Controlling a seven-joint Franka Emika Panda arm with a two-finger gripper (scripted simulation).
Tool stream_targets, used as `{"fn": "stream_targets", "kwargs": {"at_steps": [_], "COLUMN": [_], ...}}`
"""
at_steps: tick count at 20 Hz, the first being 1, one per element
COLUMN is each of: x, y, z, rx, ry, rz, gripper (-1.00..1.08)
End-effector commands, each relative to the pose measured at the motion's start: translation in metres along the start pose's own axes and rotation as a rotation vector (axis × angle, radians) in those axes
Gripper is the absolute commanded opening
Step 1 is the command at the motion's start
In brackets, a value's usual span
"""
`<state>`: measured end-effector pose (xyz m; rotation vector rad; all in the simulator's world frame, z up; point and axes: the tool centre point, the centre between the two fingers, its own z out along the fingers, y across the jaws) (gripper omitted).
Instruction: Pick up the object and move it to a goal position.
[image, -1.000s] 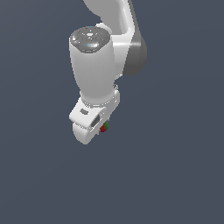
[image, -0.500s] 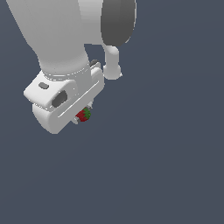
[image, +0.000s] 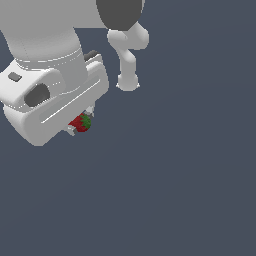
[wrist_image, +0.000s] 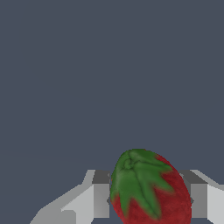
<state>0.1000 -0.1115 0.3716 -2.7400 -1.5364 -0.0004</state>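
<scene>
The strawberry (wrist_image: 151, 188) sits clamped between the pincer (wrist_image: 148, 199) fingers.

the strawberry (wrist_image: 151, 192) is red with a green leafy top. the gripper (image: 80, 121) is white. the background is dark grey-blue.

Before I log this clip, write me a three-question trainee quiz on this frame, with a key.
1. True or false: the strawberry sits between the fingers of the tool.
2. What colour is the strawberry's cap? A) yellow B) green C) white
3. In the exterior view, the strawberry shows at the arm's ____ end (upper or lower).

Key: 1 true. 2 B. 3 lower.
</scene>
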Motion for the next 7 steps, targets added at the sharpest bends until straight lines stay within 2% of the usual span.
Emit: {"fn": "stream_targets", "kwargs": {"at_steps": [1, 7], "x": [-0.0016, -0.003], "y": [0.0022, 0.0042], "z": [-0.0047, -0.0083], "rx": [0.0, 0.0], "ry": [0.0, 0.0], "rz": [0.0, 0.0], "gripper": [-1.0, -1.0]}}
